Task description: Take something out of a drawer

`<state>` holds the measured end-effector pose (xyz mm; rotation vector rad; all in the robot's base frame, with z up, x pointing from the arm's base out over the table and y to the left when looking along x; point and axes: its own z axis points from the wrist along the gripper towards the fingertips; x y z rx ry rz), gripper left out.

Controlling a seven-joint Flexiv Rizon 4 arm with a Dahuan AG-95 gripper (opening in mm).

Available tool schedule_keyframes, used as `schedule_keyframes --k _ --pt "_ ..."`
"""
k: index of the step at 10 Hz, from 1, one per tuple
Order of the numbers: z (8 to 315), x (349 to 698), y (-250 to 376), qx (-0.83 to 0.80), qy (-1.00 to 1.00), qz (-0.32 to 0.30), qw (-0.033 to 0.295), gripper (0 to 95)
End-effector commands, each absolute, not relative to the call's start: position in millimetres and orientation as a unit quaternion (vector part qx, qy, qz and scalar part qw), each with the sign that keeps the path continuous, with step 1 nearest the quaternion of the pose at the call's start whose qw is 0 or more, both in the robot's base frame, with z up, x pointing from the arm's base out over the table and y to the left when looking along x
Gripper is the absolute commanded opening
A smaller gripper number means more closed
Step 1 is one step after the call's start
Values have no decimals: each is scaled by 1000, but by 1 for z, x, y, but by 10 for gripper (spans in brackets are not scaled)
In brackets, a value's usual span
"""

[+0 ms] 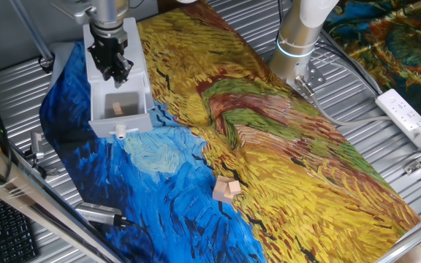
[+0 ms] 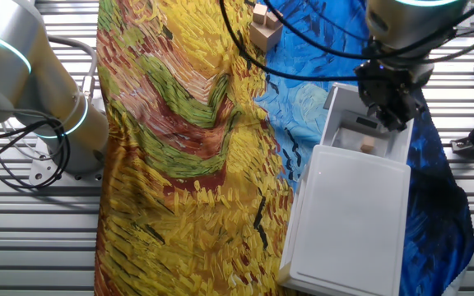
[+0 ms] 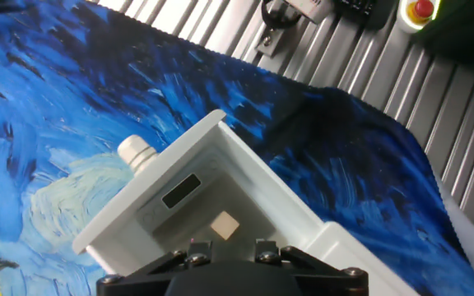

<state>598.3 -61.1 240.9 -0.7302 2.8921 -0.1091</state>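
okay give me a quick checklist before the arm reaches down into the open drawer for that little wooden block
1. The drawer is pulled out: ok, its tray is open to view from above.
2. Something to take is inside: ok, one small wooden block lies on the drawer floor.
3. The gripper is above the opening: ok, it hangs over the tray in both fixed views.
4. Fingers spread enough for the block: cannot tell, how far apart the fingertips are next to the block is not clear in any view.
5. Block centred under the fingers: cannot tell, the hand view shows it just ahead of the gripper body.
6. Nothing else in the tray: ok, only a dark slot in the front wall.
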Motion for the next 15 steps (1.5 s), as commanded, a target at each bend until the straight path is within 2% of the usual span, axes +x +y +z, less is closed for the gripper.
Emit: schedule_keyframes --k 1,5,15 --pt "234 595 -68 -216 973 -26 80 380" --pt "225 600 -59 -196 978 -27 72 380" --pt "208 615 -61 -132 988 -16 76 380"
